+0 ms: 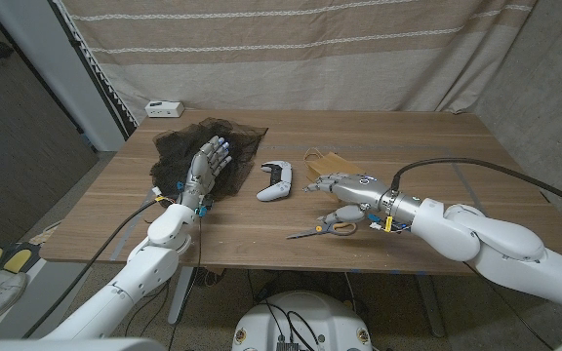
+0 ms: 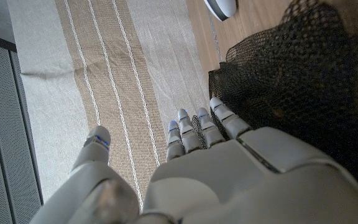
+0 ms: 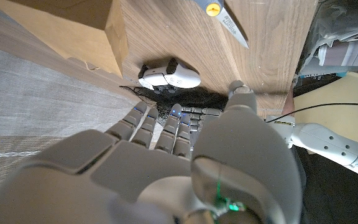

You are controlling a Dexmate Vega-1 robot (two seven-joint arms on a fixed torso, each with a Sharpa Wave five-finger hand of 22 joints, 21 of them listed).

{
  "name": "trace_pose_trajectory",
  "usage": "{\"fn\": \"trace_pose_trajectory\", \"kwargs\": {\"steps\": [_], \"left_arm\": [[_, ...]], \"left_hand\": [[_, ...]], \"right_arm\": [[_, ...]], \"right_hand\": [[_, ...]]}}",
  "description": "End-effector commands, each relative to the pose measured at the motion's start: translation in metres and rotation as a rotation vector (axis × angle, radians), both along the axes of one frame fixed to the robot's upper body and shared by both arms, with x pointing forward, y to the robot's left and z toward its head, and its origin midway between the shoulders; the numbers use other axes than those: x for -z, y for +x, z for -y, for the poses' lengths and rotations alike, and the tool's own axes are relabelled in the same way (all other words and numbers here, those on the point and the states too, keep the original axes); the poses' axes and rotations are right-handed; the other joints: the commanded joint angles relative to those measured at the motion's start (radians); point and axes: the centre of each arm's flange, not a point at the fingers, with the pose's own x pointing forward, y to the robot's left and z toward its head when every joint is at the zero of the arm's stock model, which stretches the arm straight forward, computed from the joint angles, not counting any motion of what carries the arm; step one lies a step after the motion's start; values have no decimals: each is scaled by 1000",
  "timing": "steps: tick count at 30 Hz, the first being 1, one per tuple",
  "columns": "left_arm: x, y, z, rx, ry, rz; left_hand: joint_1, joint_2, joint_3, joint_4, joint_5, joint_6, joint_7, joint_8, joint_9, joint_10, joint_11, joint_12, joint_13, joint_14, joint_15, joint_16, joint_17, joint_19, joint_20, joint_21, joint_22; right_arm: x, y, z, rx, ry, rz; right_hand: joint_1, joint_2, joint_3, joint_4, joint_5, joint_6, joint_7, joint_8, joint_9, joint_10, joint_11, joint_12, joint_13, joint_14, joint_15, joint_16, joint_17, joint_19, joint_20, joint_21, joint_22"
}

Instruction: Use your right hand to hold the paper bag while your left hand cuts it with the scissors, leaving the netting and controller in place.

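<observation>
The left arm reaches forward to the black netting [image 1: 209, 153], where the left hand [image 1: 203, 172] lies over its near part with fingers [image 2: 199, 127] straight, slightly apart and holding nothing. The right arm comes in low across the table, its right hand [image 1: 344, 185] just beside the paper bag [image 1: 326, 163], fingers [image 3: 166, 134] extended and loosely spread with nothing gripped; whether they touch the bag I cannot tell. The scissors [image 1: 325, 230] lie on the table nearer than the bag, just beside the right wrist, and the white controller [image 1: 276, 180] sits between the bag and the netting.
</observation>
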Motion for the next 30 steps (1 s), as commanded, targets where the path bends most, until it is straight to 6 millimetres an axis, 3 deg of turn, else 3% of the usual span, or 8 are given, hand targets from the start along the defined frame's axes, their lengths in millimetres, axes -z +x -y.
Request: {"fn": "trace_pose_trajectory", "kwargs": {"steps": [1, 2, 4, 9, 13, 30], "left_arm": [[4, -2, 0, 5, -4, -7], [4, -3, -1, 7, 3, -9], [4, -3, -1, 9, 7, -11], [5, -2, 0, 10, 3, -13], [5, -1, 2, 12, 5, -13], [3, 1, 3, 10, 12, -16]], "left_hand": [[10, -1, -1, 2, 5, 5, -2, -3, 5, 9, 0, -1, 5, 7, -97, -2, 4, 7, -67, -3, 3], [11, -1, -2, 2, 5, 6, 0, -2, 5, 9, -1, -2, 5, 8, -98, -2, 4, 7, -67, -3, 3], [11, -1, -2, 2, 5, 12, 5, 0, 5, 7, 0, -2, 5, 7, -97, -2, 4, 6, -68, -4, 3], [11, -1, -3, 2, 5, 13, 10, 0, 5, 6, -1, -3, 5, 6, -97, -3, 4, 6, -67, -4, 3], [12, -1, -4, 2, 5, 13, 7, 0, 5, 7, 0, -3, 5, 7, -97, -3, 4, 6, -68, -4, 3], [13, 0, -6, 2, 5, 12, 2, -1, 5, 9, 0, -2, 5, 7, -96, -3, 4, 6, -68, -4, 3]], "right_arm": [[7, -2, -8, 5, -42, -17], [7, -2, -8, 3, -40, -21], [8, -2, -9, 6, -44, -10], [8, -2, -8, 10, -44, -12], [8, -2, -8, 13, -53, -6], [15, -1, -14, 25, -99, -2]], "right_hand": [[15, 2, 7, 2, 6, -7, 1, -1, 4, -6, 2, 5, 3, 20, -117, 9, 6, 23, -15, 8, 4], [18, -2, 7, 4, 5, -14, 5, -4, 4, -7, 3, 5, 5, 24, -118, 10, 9, 44, -35, 14, 4], [22, -5, 6, 6, 4, -29, 23, -10, 4, -3, 21, 7, 6, 35, -119, 14, 13, 60, -49, 16, 3], [26, -8, 6, 9, 4, -31, 34, -10, 4, 1, 37, 9, 8, 54, -125, 21, 17, 83, -63, 21, 3], [28, -9, 6, 10, 4, -29, 49, -8, 4, 3, 44, 10, 9, 55, -123, 21, 18, 88, -63, 22, 4], [29, -12, 3, 16, 4, -26, 56, -7, 4, 13, 52, 15, 12, 67, -117, 25, 25, 105, -62, 25, 7]]}}
